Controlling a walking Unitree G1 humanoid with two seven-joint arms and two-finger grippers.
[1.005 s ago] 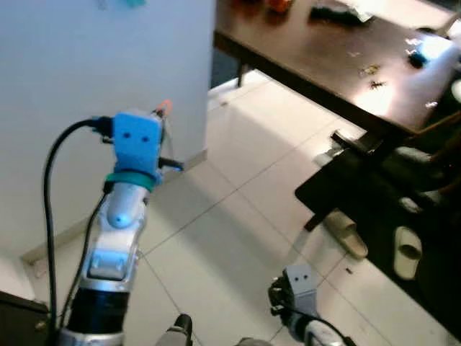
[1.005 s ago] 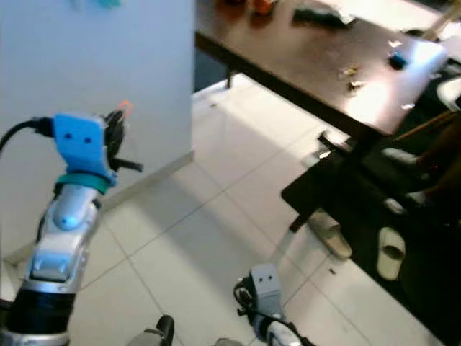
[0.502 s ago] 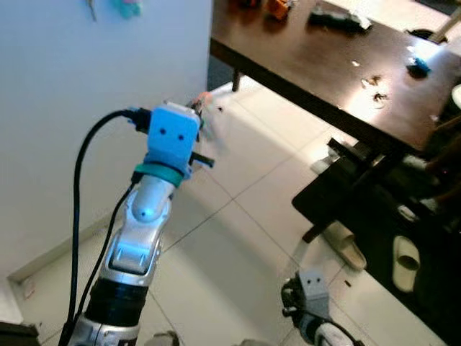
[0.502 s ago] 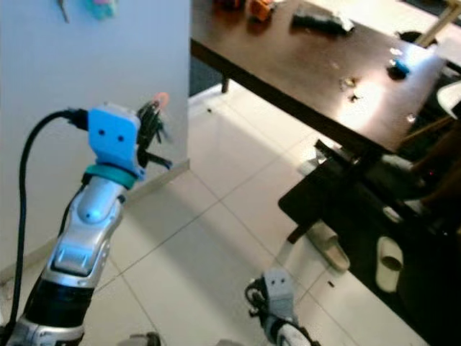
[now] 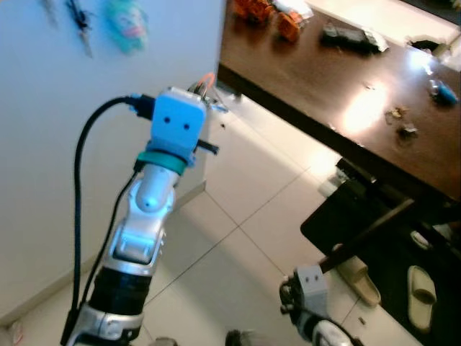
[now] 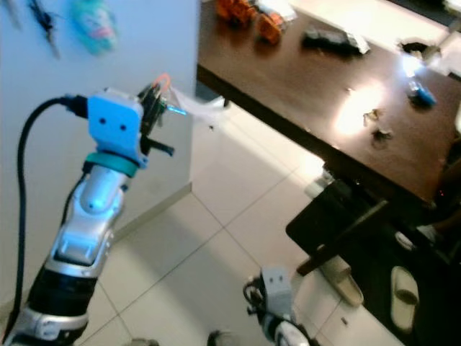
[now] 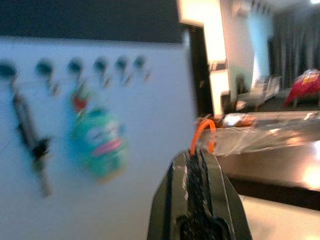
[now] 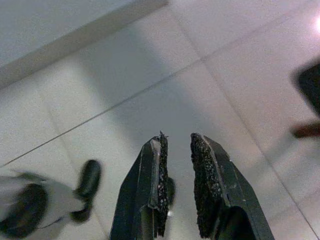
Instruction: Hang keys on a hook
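Left gripper (image 7: 200, 160), fingers pressed together, pinches the keys (image 7: 204, 134) by an orange ring protruding past its tips. The hooks (image 7: 75, 67) sit on the white wall (image 5: 65, 144), ahead and to one side. Right gripper (image 8: 177, 150) hangs idle, slightly parted. Risk: the small ring misses a free hook or snags the hanging green charm (image 7: 97, 140).

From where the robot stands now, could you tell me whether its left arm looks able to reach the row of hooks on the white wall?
Probably yes. The left gripper, shut on the keys by their orange loop, is raised toward the white wall. The hooks lie ahead with nothing between, though several at one end already hold items.
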